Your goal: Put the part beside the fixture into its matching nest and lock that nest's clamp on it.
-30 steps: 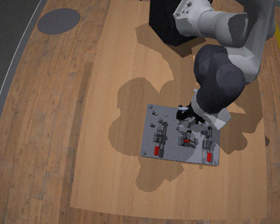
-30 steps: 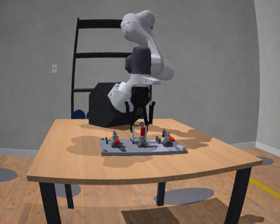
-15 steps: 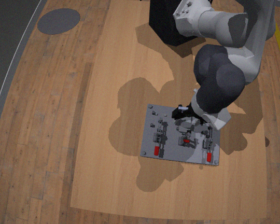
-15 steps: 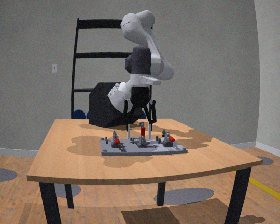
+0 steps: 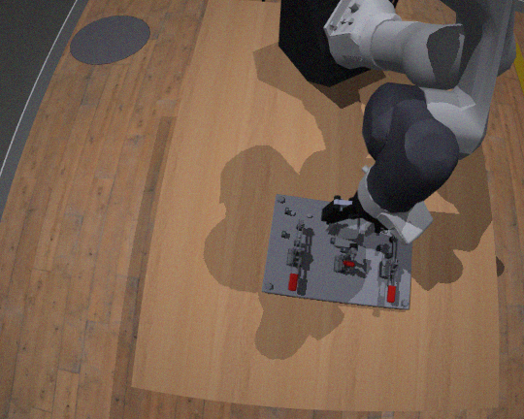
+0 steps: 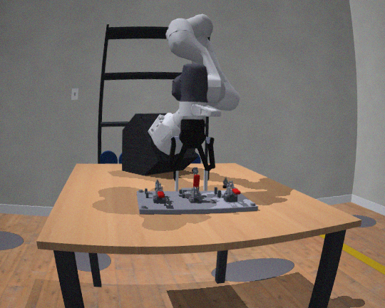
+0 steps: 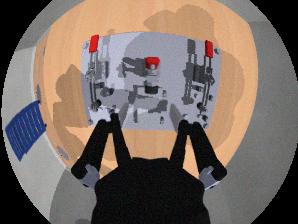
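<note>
The fixture plate [image 5: 317,286] [image 6: 197,211] [image 7: 172,42] carries three clamps. The middle clamp's red handle [image 5: 348,264] [image 6: 196,180] [image 7: 152,62] stands up. The two outer red handles [image 5: 293,282] [image 5: 391,294] [image 7: 94,43] [image 7: 209,49] lie toward the plate's front edge. My gripper [image 5: 358,232] [image 6: 191,190] [image 7: 149,109] points down behind the middle clamp, fingers parted on either side of the middle nest and low over the plate. It is open. The grey part's outline between the fingertips cannot be told clearly from the grey nest and shadows; its seating is hidden.
The outer clamps' arms and several small posts and blocks stand close on both sides of the fingers. The wooden table [image 5: 201,339] [image 6: 105,228] [image 7: 240,60] surrounds the plate. The arm and its shadow cover part of the plate's rear right.
</note>
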{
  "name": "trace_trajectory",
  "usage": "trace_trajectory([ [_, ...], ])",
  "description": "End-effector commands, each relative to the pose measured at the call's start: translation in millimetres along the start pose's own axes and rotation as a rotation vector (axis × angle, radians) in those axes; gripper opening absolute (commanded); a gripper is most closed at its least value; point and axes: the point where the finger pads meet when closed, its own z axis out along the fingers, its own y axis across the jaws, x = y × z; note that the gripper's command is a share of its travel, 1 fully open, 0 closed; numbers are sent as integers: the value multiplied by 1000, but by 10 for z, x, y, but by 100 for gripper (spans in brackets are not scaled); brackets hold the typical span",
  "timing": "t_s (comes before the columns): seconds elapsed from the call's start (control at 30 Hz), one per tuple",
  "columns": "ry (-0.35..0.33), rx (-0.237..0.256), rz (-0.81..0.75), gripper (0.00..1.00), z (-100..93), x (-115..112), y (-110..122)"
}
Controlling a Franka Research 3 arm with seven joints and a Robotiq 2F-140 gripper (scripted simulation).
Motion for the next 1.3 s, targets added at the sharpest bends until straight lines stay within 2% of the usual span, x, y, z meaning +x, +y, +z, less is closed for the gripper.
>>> trace_trajectory([
  [0.0,2,1,7,58,-2,11,3],
  [0.4,2,1,7,58,-48,11,3],
  [0.8,2,1,7,58,-426,11,3],
  [1.07,2,1,7,58,-577,11,3],
  [1.27,2,1,7,58,-602,10,3],
])
